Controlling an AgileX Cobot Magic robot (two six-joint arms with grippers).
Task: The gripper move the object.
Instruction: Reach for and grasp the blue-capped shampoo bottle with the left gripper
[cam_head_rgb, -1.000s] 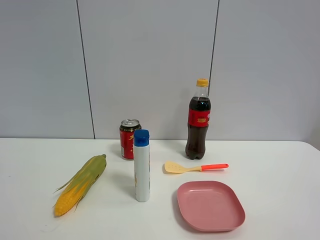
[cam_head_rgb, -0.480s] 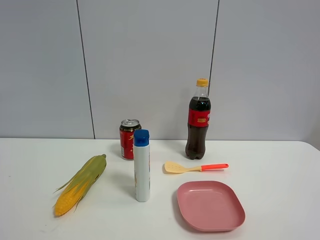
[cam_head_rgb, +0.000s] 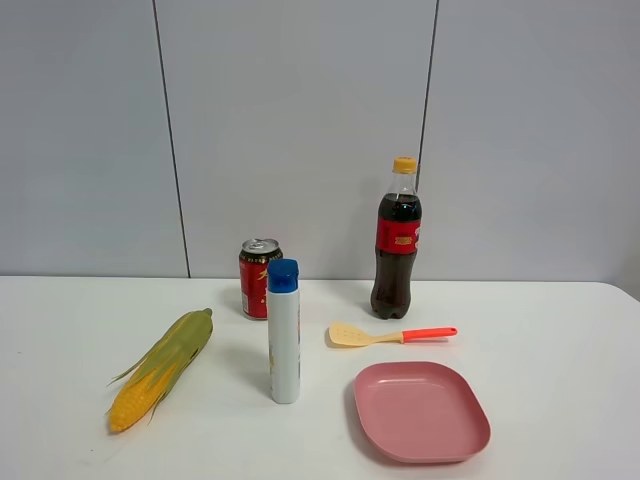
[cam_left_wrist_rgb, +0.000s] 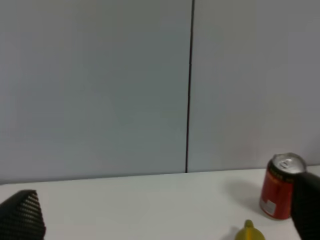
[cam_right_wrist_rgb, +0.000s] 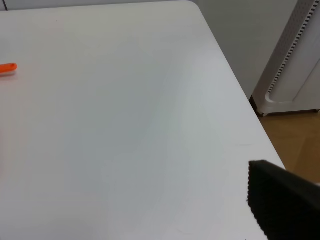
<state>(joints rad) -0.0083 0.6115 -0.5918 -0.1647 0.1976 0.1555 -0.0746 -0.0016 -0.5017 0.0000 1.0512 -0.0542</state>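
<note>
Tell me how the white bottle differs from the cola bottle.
The white bottle is opaque with a blue cap; the cola bottle is clear, holds dark liquid and has a yellow cap. The white bottle is straight-sided; the cola bottle narrows to a neck. Both stand upright, capped.

Upright near the middle of the worktop (cam_head_rgb: 560, 340): plastic bottle (cam_head_rgb: 284, 340), with can (cam_head_rgb: 259, 280) just behind it, slightly left, and cola bottle (cam_head_rgb: 397, 250) farther right at the back, both before the wall (cam_head_rgb: 300, 120). Left of the plastic bottle, apart from it: corn cob (cam_head_rgb: 163, 368) lying slantwise. To the right: spatula (cam_head_rgb: 385, 335) lying before the cola bottle, and plate (cam_head_rgb: 421, 411) nearer the front edge, just before the spatula
</note>
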